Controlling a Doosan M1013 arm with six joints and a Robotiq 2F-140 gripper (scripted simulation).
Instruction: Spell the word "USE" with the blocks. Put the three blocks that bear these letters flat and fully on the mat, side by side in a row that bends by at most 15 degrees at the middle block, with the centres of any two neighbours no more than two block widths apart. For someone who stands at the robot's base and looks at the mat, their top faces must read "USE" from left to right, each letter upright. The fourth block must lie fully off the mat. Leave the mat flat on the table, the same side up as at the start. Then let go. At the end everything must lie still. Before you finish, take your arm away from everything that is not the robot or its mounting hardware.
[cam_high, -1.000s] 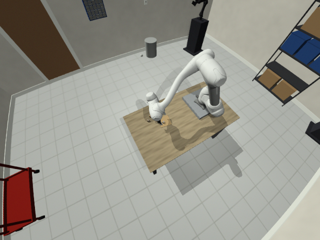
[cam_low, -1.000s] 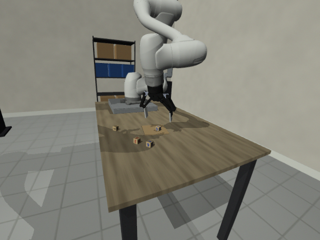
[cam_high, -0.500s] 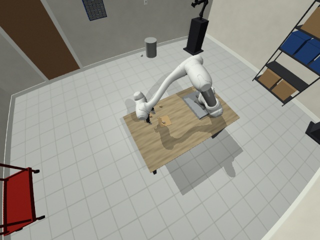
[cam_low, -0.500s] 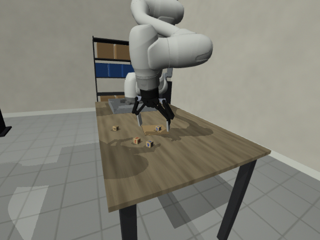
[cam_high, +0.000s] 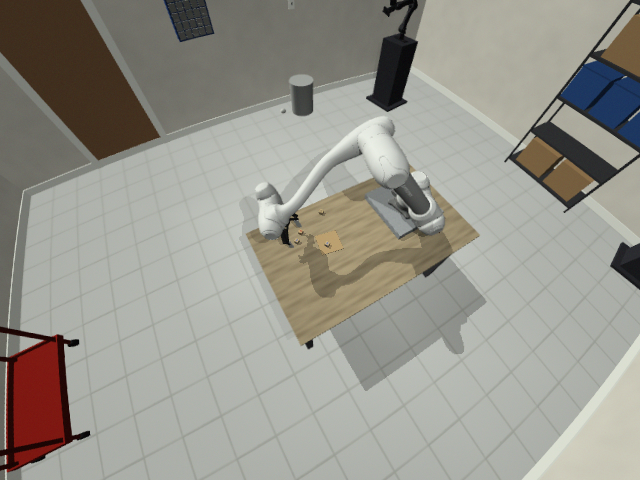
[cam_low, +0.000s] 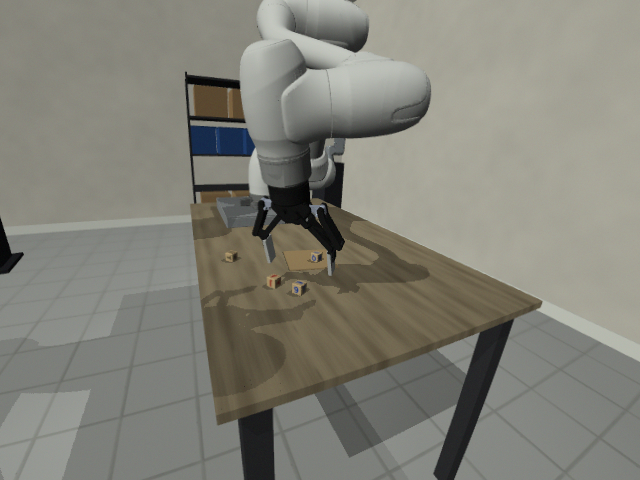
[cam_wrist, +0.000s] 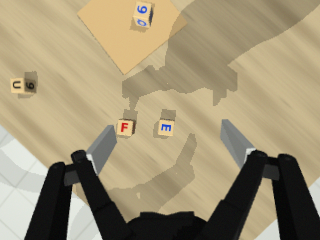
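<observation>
My gripper (cam_wrist: 167, 131) (cam_low: 299, 263) (cam_high: 291, 231) is open and empty, above the table just short of the tan mat (cam_wrist: 115, 30) (cam_low: 295, 260) (cam_high: 334, 236). A block with a blue E (cam_wrist: 166, 128) (cam_low: 298, 287) (cam_high: 298, 241) lies below and between the fingers. A block with a red F (cam_wrist: 125, 128) (cam_low: 273, 281) (cam_high: 300, 233) lies beside it, near one fingertip. A block with blue marks that I cannot read for sure (cam_wrist: 142, 15) (cam_low: 316, 256) (cam_high: 327, 243) stands on the mat. The U block (cam_wrist: 17, 85) (cam_low: 231, 255) (cam_high: 321, 211) lies apart, off the mat.
The wooden table (cam_low: 361, 330) (cam_high: 361, 279) bears everything. The arm's grey base plate (cam_high: 390, 211) (cam_low: 235, 211) sits at its far end. The table's edge runs close to the F and U blocks. A shelf rack (cam_low: 214, 139) stands behind the table.
</observation>
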